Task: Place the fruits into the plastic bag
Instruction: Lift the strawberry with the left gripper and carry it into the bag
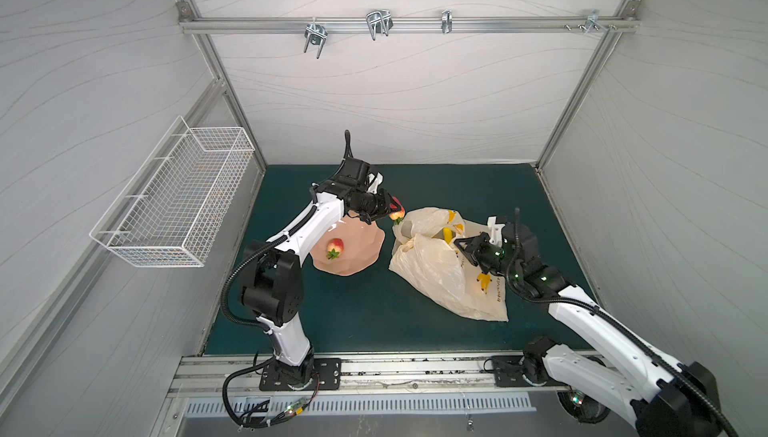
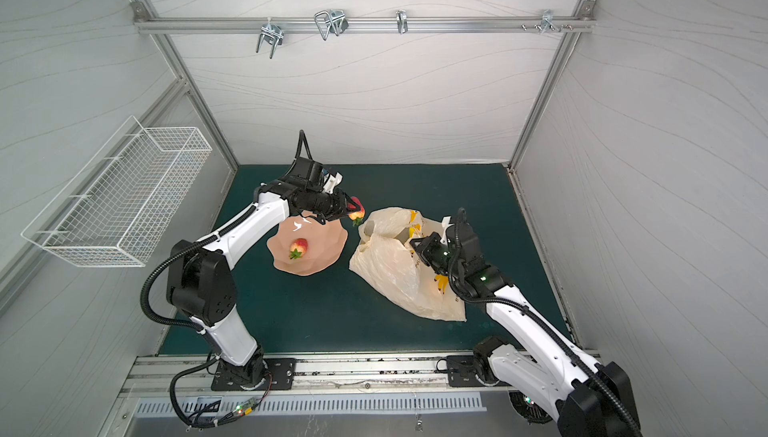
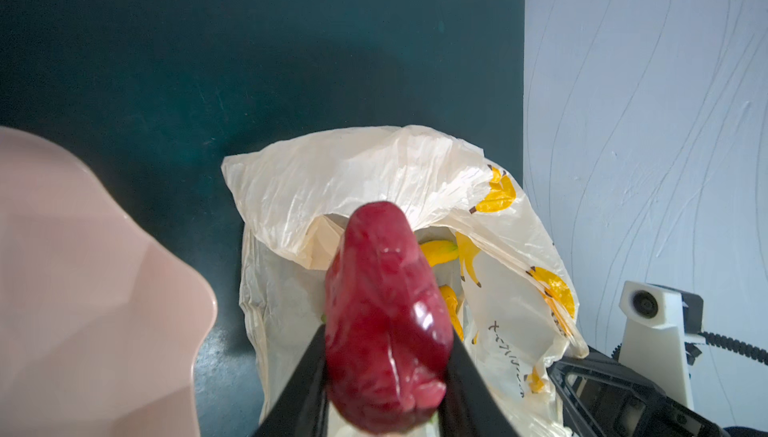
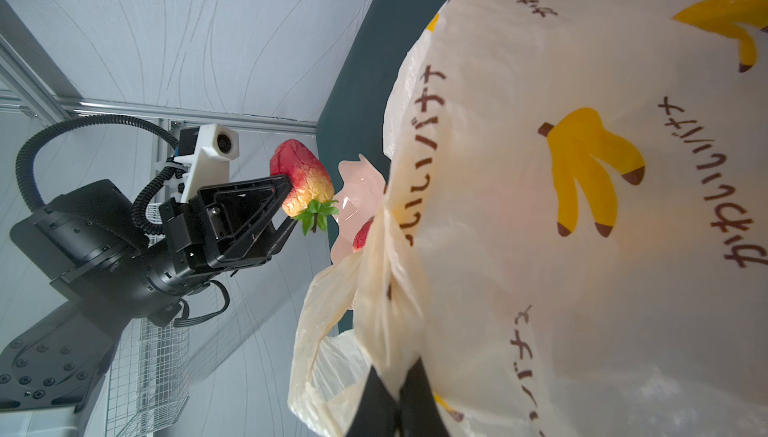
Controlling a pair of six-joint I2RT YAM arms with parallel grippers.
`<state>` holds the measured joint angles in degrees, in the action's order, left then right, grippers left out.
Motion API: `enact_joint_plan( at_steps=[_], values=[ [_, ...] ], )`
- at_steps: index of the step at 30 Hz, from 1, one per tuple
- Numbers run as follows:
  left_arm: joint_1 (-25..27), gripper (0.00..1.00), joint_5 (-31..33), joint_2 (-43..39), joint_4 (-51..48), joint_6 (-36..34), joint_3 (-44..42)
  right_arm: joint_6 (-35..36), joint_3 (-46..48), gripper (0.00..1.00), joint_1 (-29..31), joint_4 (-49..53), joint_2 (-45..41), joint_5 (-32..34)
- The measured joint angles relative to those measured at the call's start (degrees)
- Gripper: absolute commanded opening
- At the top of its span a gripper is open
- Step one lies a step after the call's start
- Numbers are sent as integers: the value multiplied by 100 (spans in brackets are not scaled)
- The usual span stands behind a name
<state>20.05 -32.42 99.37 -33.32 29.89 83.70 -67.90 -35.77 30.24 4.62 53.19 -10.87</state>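
Main risk: letting go short and losing the strawberry (image 1: 397, 211) onto the desk (image 1: 353, 322), hanging as it does just outside the mouth of the plastic bag (image 1: 432, 277) and not yet over it. Could also snag the near flap of thin film on the way in and fold the opening shut. Might slip as well: glossy, tapered, and clamped by the left gripper (image 4: 291, 202) only across its sides near the leafy end. Could narrow the mouth or drag the whole bag with any tug from the right gripper (image 4: 395, 397), pinched shut on a bunched fold at the rim.

Looks deep red fading to yellow near the green leaves, bumpy and shiny. Inside the bag already: a yellow banana (image 3: 438, 250). Yet to go: another strawberry (image 1: 335, 248) on the pink dish (image 1: 361, 264).
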Motion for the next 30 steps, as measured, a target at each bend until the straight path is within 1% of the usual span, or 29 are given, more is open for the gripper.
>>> enact_joint_plan(
  at_steps=[5,10,14,19,26,30],
  values=[
    [297,4,-37,-157,74,52,-361,278,-374,0,0,227,96,-114],
    [625,4,-42,-334,129,98,-772,852,-929,0,0,603,120,-199],
    [732,4,-39,-422,151,166,-1021,1198,-1121,0,0,780,118,-236],
    [874,4,-9,-435,164,179,-1088,1287,-1110,0,0,927,120,-310],
    [1268,3,103,-435,184,170,-1088,1331,-1110,0,0,953,120,-319],
    [1329,3,153,-420,186,173,-1084,1331,-1110,0,7,955,120,-317]
  ],
)
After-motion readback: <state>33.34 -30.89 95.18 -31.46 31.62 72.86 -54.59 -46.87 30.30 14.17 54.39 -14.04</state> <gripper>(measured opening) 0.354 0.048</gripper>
